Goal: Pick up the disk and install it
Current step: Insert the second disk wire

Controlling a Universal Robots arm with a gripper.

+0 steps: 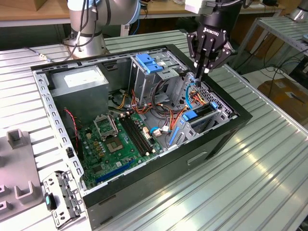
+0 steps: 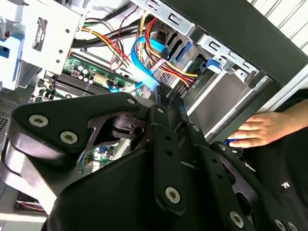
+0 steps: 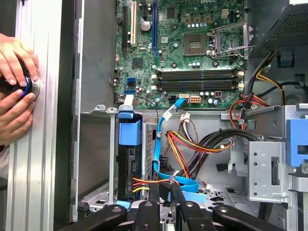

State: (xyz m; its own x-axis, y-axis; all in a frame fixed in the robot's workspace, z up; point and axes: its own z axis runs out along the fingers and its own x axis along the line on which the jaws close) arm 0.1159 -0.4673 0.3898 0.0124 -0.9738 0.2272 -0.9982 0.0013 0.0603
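Note:
The disk (image 1: 201, 113) stands on edge in a bay of the drive cage at the exterior view's right side of the open computer case (image 1: 240, 118), with a blue rail at its end. In the first wrist view the disk (image 3: 129, 166) is a dark slab under a blue tab, with red, yellow and orange wires at its lower end. My gripper (image 1: 202, 72) hangs just above the cage, beside the disk and apart from it. Its fingers are slightly open with nothing between them, close to a flat blue cable (image 3: 166, 175). The gripper (image 3: 165, 191) tips show in both wrist views (image 2: 168, 98).
A motherboard (image 1: 120, 139) lies in the case floor and a grey box with a white sticker (image 1: 79, 79) sits at the back. A blue latch (image 1: 147, 62) tops the middle cage. A person's hands (image 3: 14, 82) hold a dark object by the case. A metal bracket (image 1: 60, 197) lies outside.

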